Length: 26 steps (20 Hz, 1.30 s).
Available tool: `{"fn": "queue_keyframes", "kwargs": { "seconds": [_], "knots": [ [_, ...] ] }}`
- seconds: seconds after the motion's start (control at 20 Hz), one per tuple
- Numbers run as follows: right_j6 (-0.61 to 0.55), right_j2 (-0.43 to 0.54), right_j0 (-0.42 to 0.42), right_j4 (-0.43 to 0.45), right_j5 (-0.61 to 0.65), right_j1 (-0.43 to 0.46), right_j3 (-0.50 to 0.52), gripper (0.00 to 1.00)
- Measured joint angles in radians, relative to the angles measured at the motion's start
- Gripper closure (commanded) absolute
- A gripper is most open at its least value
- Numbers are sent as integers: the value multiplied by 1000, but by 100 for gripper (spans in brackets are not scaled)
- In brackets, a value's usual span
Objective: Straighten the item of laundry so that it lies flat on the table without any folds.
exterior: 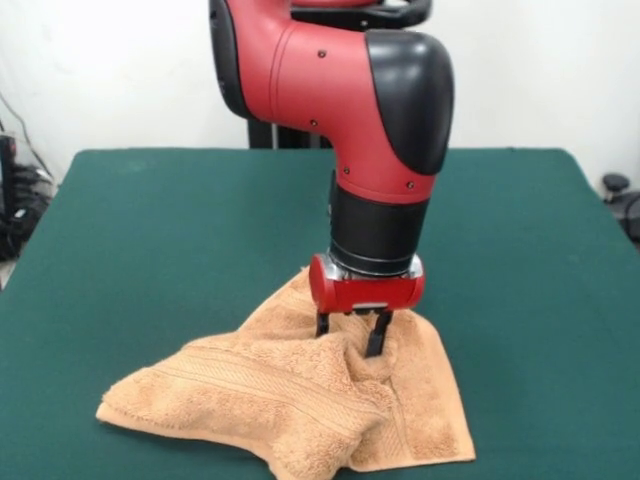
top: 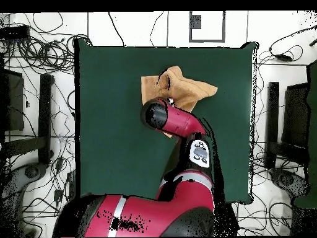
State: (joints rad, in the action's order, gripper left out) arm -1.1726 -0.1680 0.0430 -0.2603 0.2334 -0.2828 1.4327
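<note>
The orange-tan towel (exterior: 250, 395) lies crumpled near the front edge of the green table (exterior: 150, 230), with a folded flap and a ribbed band running across its left part. My gripper (exterior: 350, 335) is down on the towel's middle, its two black fingers (exterior: 378, 335) apart and pressed into the cloth, with a raised bunch of towel between them. In the overhead view the towel (top: 189, 90) shows at the table's (top: 105, 124) far middle, and the arm's wrist hides the gripper.
The red and black arm (exterior: 340, 90) reaches over the middle of the table. Cables and equipment (top: 37, 74) lie on the floor around the table. The towel's front corner lies close to the table's front edge.
</note>
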Motion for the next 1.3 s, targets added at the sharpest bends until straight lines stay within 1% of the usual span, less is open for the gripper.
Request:
{"fn": "queue_keyframes", "kwargs": {
  "seconds": [0.25, 0.45, 0.5, 0.8, 1.3],
  "knots": [
    [0, 6, 0, 0, 0, -24, 43, 0],
    [0, 8, -1, 0, 0, -49, 98, 0],
    [0, 9, -2, 1, 0, -61, 125, 0],
    [0, 11, -1, 0, 0, -82, 183, 0],
    [0, 21, 1, 0, 0, -95, 226, 0]
  ]
}}
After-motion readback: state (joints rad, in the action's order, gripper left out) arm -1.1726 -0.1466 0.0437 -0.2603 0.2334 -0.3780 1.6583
